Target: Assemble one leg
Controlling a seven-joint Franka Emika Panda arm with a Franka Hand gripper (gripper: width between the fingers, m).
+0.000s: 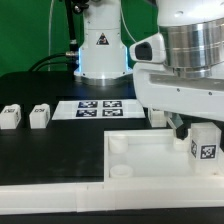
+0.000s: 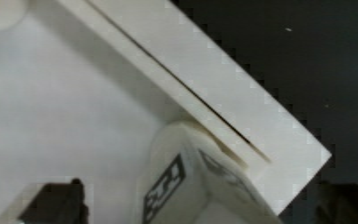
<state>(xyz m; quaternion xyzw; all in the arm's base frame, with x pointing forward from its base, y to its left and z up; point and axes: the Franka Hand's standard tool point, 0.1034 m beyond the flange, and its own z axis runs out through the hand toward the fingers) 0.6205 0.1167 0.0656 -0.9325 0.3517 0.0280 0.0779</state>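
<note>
The tool (image 1: 190, 128) hangs with its dark fingers (image 2: 55, 200) spread apart, clamped on nothing, on either side of the small white plastic leg with a black-and-white square tag (image 1: 204, 147). That leg stands upright, long axis vertical, tagged blocky end upward, at a corner of the large white square tray-like top (image 1: 150, 160) on the exterior view's right; whether it sits inside a corner socket cannot be told. The tray lies flat on the black desk (image 1: 40, 150). Farther back on the desk lie the flat white marker board (image 1: 98, 107) and, toward the exterior view's left, two more small white tagged legs (image 1: 25, 118). Behind rises the arm's white base (image 1: 100, 45).
</note>
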